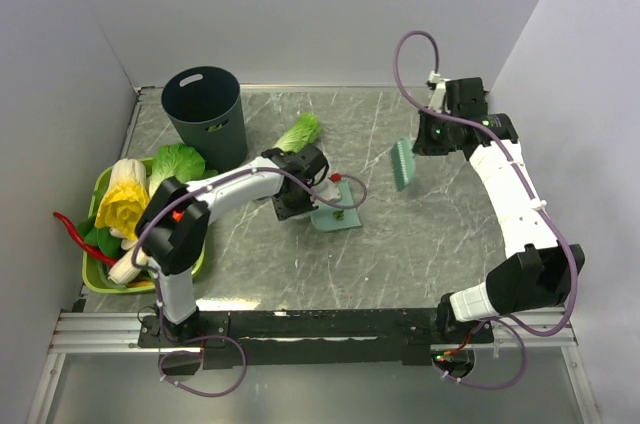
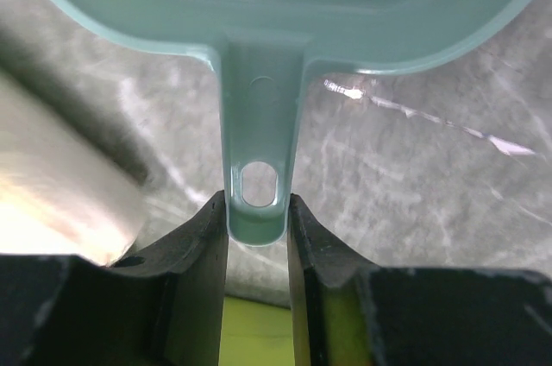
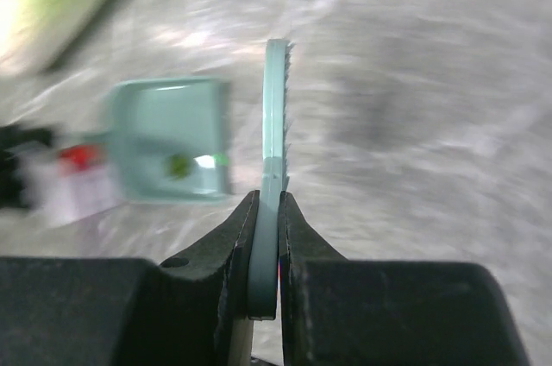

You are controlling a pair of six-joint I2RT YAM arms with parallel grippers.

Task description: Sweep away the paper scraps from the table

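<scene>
The bench is grey marble with thin white veins and a bare metal rim. The left tool has black fingers, and the dustpan between them is glossy teal. The right tool is black too, and the brush in it is the same teal. Left of that tool, a small green scrap shows in the dustpan. Near the left tool is a pale-green cabbage with a white stalk. Past it is a dark slate bin. Left of that tool are a lime tray and a red chilli. The left arm and right arm are white with black joints. The cables are purple.
</scene>
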